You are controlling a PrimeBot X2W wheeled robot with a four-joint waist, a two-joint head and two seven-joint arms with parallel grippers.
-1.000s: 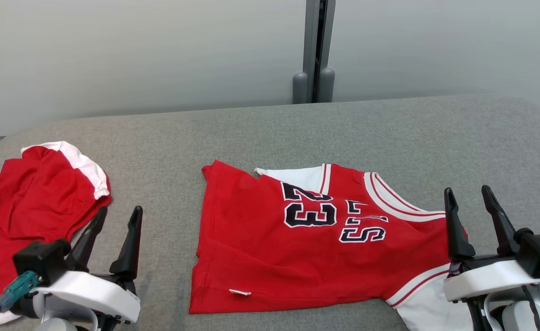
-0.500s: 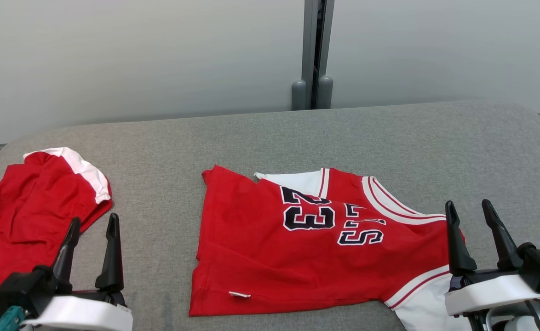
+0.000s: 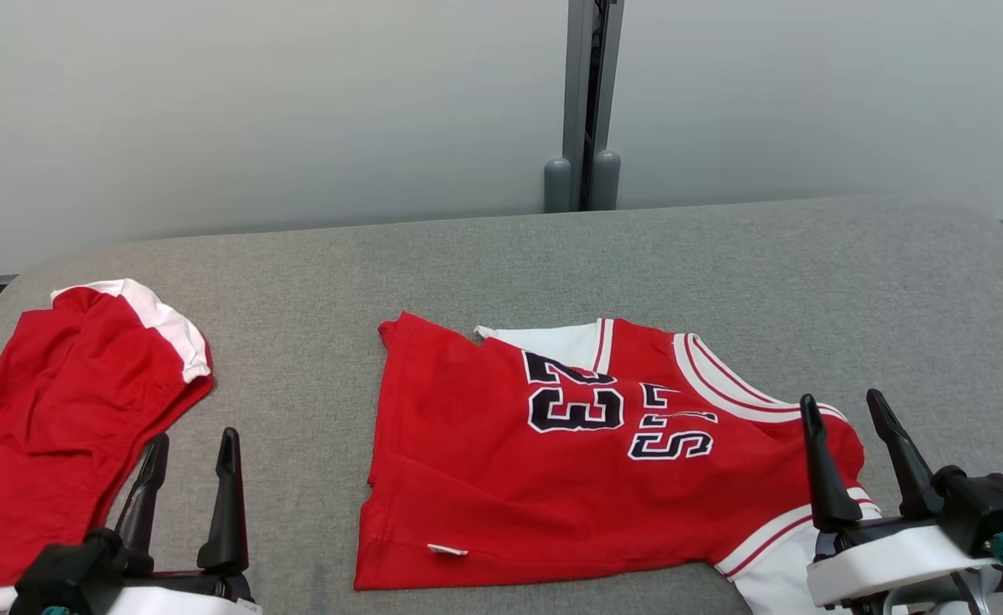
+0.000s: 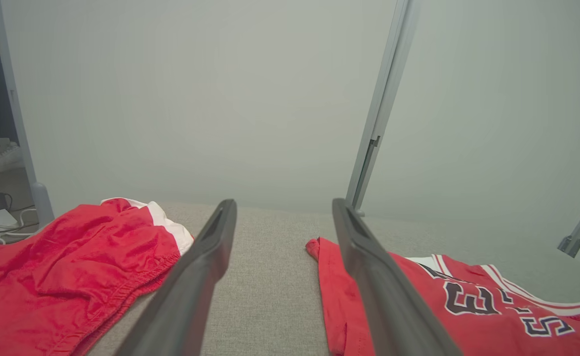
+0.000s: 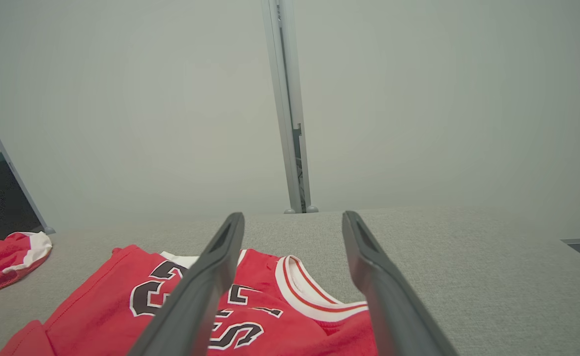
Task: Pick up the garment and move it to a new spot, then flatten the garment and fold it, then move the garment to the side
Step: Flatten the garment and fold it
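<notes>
The garment, a red jersey (image 3: 501, 478) with white trim and a black "23", lies crumpled mid-table, part of it folded over; it also shows in the left wrist view (image 4: 468, 316) and the right wrist view (image 5: 122, 301). My left gripper (image 3: 194, 437) hovers open near the front edge, left of the jersey, with nothing between its fingers (image 4: 284, 202). Over the jersey's collar end at the right, my right gripper (image 3: 841, 397) is open and empty, its fingers (image 5: 293, 214) pointing across the neckline.
A second red piece with a white band (image 3: 66, 410) lies bunched at the table's left end. The grey fabric table (image 3: 724, 273) runs back to a pale wall with a metal post (image 3: 583, 102). Bare grey cloth stretches behind and right of the jersey.
The head camera has tilted a little, shifting the whole picture down. Both grippers have drawn back toward the near edge; both stay open. The jersey has not moved.
</notes>
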